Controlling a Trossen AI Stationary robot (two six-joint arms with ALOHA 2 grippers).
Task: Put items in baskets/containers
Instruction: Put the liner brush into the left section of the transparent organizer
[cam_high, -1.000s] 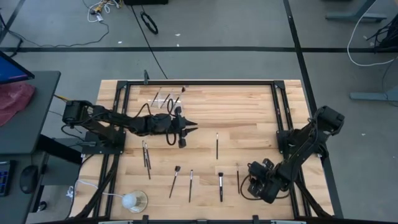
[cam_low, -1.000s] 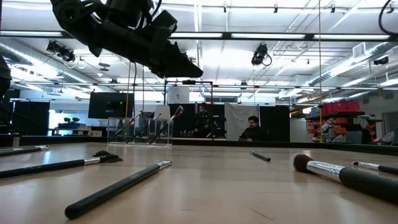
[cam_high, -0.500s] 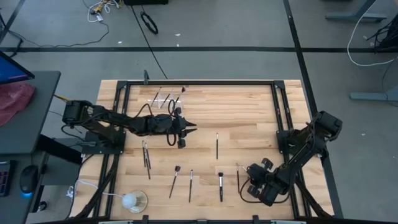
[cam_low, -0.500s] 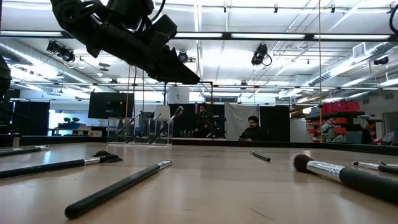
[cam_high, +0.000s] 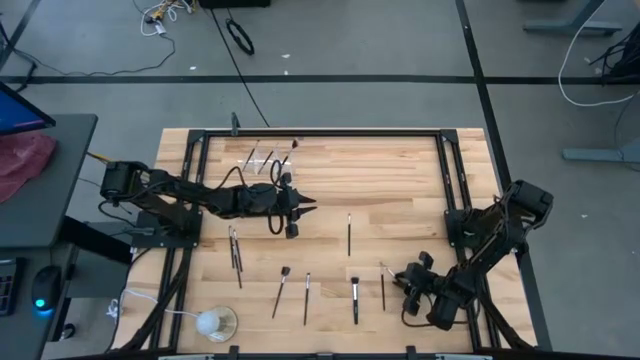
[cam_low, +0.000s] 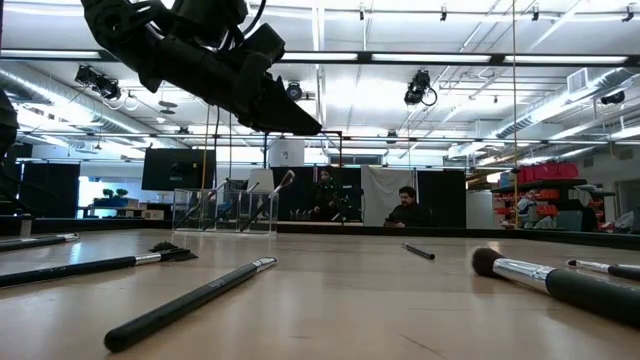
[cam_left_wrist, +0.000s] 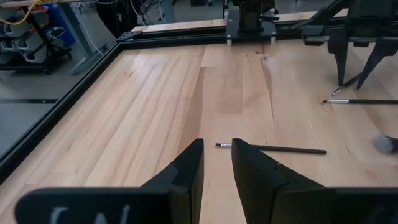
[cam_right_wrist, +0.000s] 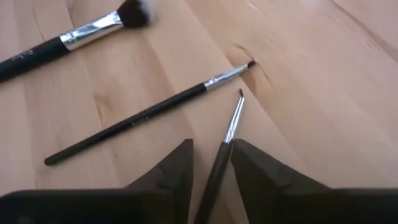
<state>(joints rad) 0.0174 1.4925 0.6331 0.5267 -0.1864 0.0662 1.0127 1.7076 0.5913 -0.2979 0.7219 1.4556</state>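
Several slim dark makeup brushes lie on the wooden table: one at mid-table (cam_high: 349, 235), a pair at the left (cam_high: 236, 250), and a row along the near side (cam_high: 281, 291) (cam_high: 307, 298) (cam_high: 355, 298) (cam_high: 382, 291). The clear holder (cam_high: 262, 160) stands by the far edge with a few brushes leaning in it (cam_low: 225, 210). My left gripper (cam_high: 313, 203) (cam_left_wrist: 217, 149) hovers slightly open and empty above mid-table, left of the lone brush (cam_left_wrist: 273, 148). My right gripper (cam_high: 402, 276) (cam_right_wrist: 211, 149), at the near right, is partly open around a slim brush (cam_right_wrist: 233, 121). My right gripper has the slim brush's dark handle (cam_right_wrist: 219, 163) between its two open fingers, which lie along the brush. The silver ferrule and small bristle tip (cam_right_wrist: 240, 93) stick out beyond the fingertips. Whether the tip is clear of the wood cannot be told.
Just ahead of the right gripper lie another slim brush (cam_right_wrist: 149, 115) and a fluffy-headed one (cam_right_wrist: 93, 28). A white ball on a clear round base (cam_high: 215, 322) with a cord sits at the near left corner. A black frame (cam_high: 320, 133) borders the table. People (cam_low: 405, 208) sit far behind.
My right arm has swung a little and its wrist has turned, so the gripper has shifted slightly toward the table's far edge, beside the near-side brushes. The brushes on the table have stayed where they were.
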